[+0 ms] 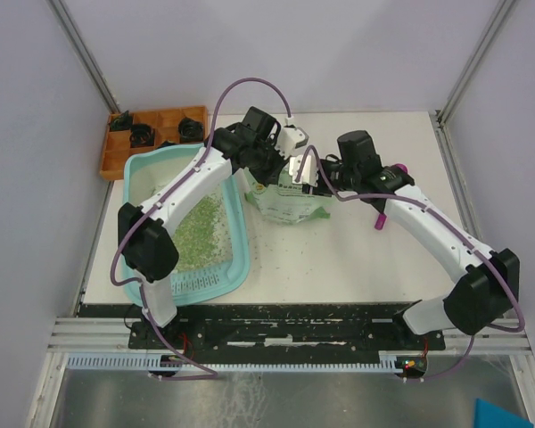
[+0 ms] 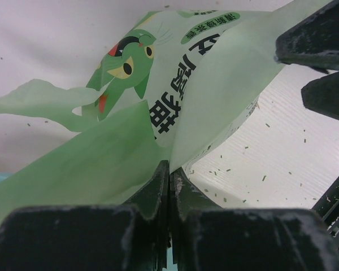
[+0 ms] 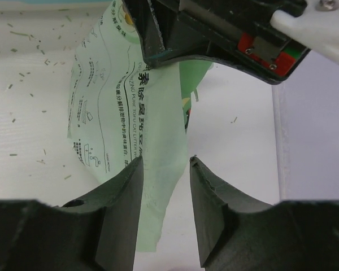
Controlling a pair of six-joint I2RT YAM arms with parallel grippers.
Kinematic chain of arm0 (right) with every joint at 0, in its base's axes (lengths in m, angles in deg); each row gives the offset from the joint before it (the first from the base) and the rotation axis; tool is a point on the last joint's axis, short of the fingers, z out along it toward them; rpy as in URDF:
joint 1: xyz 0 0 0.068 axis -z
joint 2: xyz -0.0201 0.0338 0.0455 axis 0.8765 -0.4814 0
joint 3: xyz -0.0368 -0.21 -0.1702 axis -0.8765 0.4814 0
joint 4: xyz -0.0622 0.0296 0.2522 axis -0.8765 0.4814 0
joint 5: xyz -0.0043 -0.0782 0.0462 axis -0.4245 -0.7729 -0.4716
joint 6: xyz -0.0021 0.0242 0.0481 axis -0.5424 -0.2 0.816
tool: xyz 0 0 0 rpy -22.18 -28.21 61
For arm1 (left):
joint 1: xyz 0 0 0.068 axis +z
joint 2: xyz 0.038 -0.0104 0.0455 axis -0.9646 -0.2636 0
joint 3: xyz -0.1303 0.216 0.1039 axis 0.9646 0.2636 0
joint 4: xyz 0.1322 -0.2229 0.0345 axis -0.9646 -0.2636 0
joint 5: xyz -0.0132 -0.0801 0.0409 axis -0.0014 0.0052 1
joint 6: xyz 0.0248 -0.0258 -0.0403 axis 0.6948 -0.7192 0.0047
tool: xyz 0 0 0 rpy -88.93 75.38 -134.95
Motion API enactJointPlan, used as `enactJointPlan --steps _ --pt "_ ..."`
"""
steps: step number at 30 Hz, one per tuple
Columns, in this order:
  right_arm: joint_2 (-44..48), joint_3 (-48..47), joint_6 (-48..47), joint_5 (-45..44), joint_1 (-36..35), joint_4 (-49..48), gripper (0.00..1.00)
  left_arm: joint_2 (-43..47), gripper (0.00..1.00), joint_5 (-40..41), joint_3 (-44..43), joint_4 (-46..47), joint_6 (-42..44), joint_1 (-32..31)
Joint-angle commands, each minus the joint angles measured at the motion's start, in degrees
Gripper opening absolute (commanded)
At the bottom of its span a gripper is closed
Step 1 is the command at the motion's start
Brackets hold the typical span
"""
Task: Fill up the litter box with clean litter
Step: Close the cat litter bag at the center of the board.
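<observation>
From here the left claw [image 2: 169,172] is pinched tight on a fold of the pale green bag [image 1: 290,203], which stands approx. mid-table, just right of the litter box [image 1: 241,254]. The right claw [image 3: 165,160] has its fingers apart w/ the bag's loose edge hanging in the gap, not squeezed. The box sits at the left of the table [image 1: 366,267], grate end toward the arm bases, and the clean litter [image 1: 196,234] covers pt. of its floor, w/ stray bits on the tabletop.
</observation>
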Motion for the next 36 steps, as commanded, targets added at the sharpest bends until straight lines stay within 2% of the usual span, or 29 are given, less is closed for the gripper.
enactJointPlan --steps 1,13,14,15,16,17,22,26,27,31,36 --pt "-1.61 -0.29 0.98 -0.32 -0.19 -1.32 0.46 2.96 0.03 -2.12 0.25 4.48 -2.44 0.02" --pt "-4.77 2.26 0.0 -0.74 -0.19 -3.18 0.46 2.43 0.03 -3.55 -2.08 4.88 -4.12 -0.02" --pt "-5.4 2.02 -0.23 -0.74 -0.18 -2.65 0.4 2.43 0.03 -3.65 -2.26 4.89 -4.22 0.02" --pt "-6.07 1.52 -0.44 -0.66 -0.22 -1.92 0.21 2.43 0.03 -3.89 -2.44 4.9 -4.43 0.0" --pt "-6.86 0.67 -0.48 -0.58 -0.17 -0.95 0.1 2.39 0.03 -4.3 -2.52 4.9 -4.52 0.02" --pt "-7.75 -0.09 -0.3 -0.75 -0.21 -0.09 0.07 2.43 0.03 -4.66 -2.65 4.9 -4.57 0.02" --pt "-9.27 -1.15 -0.65 -2.03 -0.19 0.79 0.05 2.86 0.03 -4.43 -2.31 4.9 -4.46 -0.05" --pt "-9.7 -3.73 -1.36 0.71 0.69 7.03 0.02 2.84 0.03 -4.41 -2.28 4.9 -3.96 0.01" --pt "-9.85 -4.94 -0.91 2.22 1.35 9.08 0.02 2.91 0.05 -4.33 -2.38 4.95 -3.47 -0.06" --pt "-9.65 -9.41 2.57 9.48 5.48 14.42 0.02 5.41 0.27 -5.11 0.28 8.62 -2.46 -0.02" --pt "-12.12 -14.17 5.34 16.16 7.83 19.93 0.02 14.43 0.37 -12.88 12.59 21.17 -0.43 -0.3"
